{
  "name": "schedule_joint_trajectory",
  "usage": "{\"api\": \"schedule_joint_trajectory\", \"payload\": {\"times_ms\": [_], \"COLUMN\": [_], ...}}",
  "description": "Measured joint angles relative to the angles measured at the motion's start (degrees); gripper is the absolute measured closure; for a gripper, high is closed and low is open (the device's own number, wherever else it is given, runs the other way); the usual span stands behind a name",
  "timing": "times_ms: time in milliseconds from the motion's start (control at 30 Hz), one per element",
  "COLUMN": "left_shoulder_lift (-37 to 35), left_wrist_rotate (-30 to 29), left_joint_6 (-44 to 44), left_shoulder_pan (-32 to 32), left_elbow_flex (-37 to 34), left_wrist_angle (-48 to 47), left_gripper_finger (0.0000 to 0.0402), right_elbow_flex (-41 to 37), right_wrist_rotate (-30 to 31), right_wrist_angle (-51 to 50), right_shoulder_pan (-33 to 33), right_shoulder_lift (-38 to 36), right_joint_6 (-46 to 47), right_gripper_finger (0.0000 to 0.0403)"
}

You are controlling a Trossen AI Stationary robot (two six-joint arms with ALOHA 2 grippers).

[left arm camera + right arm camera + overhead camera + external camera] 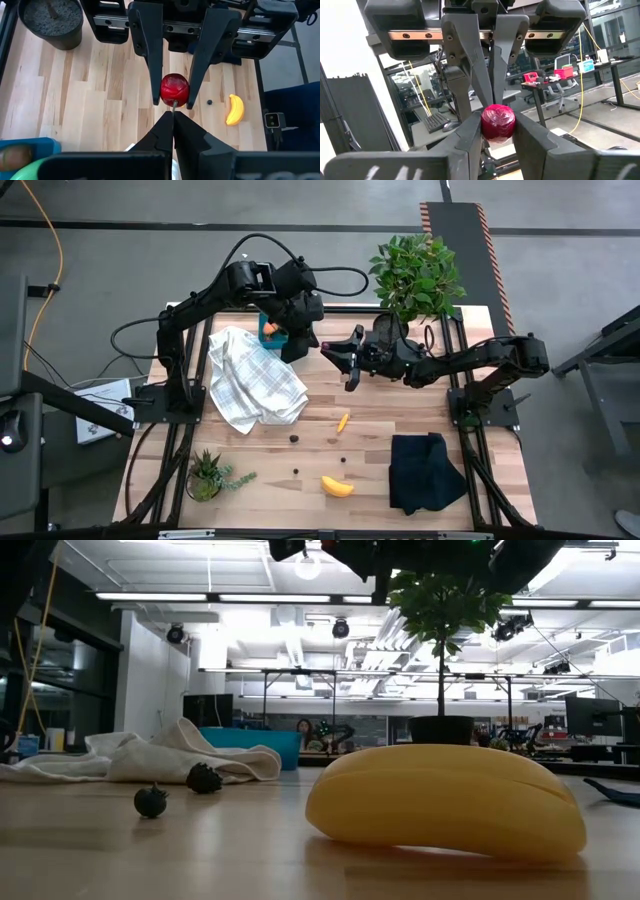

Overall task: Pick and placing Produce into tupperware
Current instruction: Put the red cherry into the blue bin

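Note:
The red strawberry [174,89] hangs in the air between my two grippers, which face each other above the table's far middle. My right gripper [497,131] is shut on it, and my left gripper [173,114] is shut at its thin stalk. The teal tupperware [266,319] sits under my left arm beside the white checked cloth [255,380]; a brown kiwi [12,157] and a green oval [25,172] lie in it. The yellow banana [337,486], the orange carrot [343,421] and dark berries [294,437] lie on the table nearer the front. My right gripper pinches the strawberry's round body [485,125] between its two fingers, one on each flank, coming level from the table's right. The fruit is lifted clear of the table. My left gripper comes slanting steeply down from the left. Its shut fingertips [167,122] meet on the thin stalk [173,104] that sticks out of the strawberry toward them.
A leafy bush in a dark pot [415,275] stands at the far edge behind my right gripper. A black folded cloth [425,470] lies near right, a small spiky plant [207,475] near left. Bare wood shows between the carrot and the grippers.

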Motion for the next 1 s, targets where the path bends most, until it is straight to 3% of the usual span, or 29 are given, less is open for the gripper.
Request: {"api": "schedule_joint_trajectory", "payload": {"times_ms": [200, 567, 1000], "left_shoulder_lift": [0.0, 0.0, 0.0], "left_wrist_rotate": [0.04, 0.0, -4.59], "left_joint_6": [-0.02, 0.05, -0.33], "left_shoulder_pan": [0.0, 0.02, 1.29], "left_elbow_flex": [0.0, 0.0, 0.0], "left_wrist_angle": [-0.02, -0.52, -3.82], "left_gripper_finger": [0.0401, 0.0401, 0.0402], "right_elbow_flex": [0.0, 0.0, 0.0], "right_wrist_rotate": [-0.94, -1.28, 1.62], "right_wrist_angle": [0.88, 2.64, 8.38], "right_shoulder_pan": [0.0, -0.05, -0.26], "right_shoulder_lift": [0.01, 0.02, -0.06], "right_joint_6": [-0.92, -0.51, -0.88], "right_gripper_finger": [0.0303, 0.0231, 0.0224]}}
